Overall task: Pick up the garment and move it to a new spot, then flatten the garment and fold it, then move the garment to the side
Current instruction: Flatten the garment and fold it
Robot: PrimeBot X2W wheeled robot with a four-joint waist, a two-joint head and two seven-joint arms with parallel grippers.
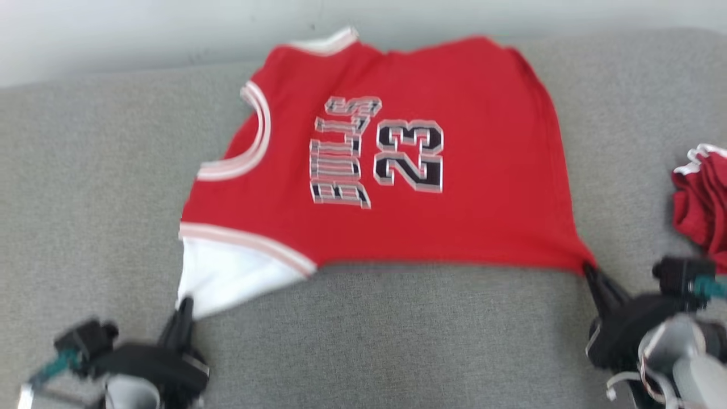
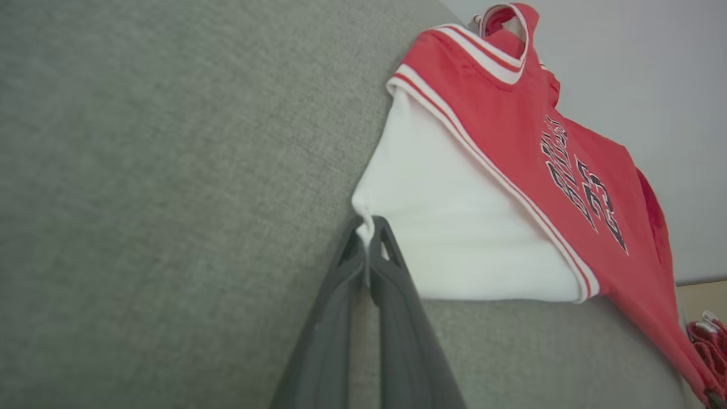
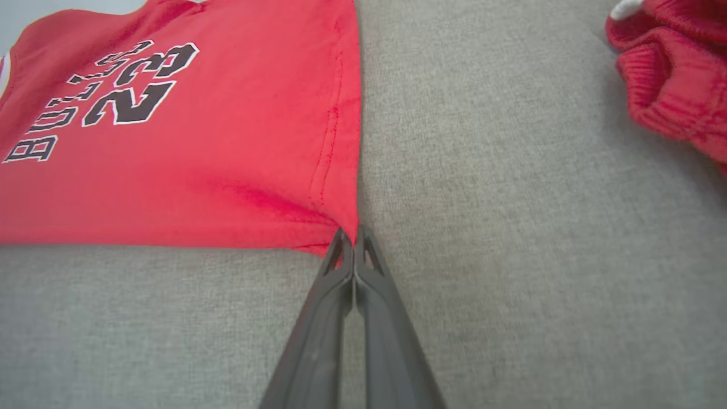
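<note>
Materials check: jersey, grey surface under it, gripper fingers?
The jersey looks like soft matte knit: stitched hem, puckers where pinched. The grey surface seems woven upholstery cloth, matte, visible weave grain. The gripper fingers look like dark moulded plastic or rubber, smooth with slight sheen; can't tell which.

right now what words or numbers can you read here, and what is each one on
"BULLS": black letters outlined in white, on the front of the red jersey, running sideways in the head view.
"23": same style, next to that word on the same jersey.
The crumpled red garment at the right edge shows no text that can be read.
No other label or tag is legible.
</note>
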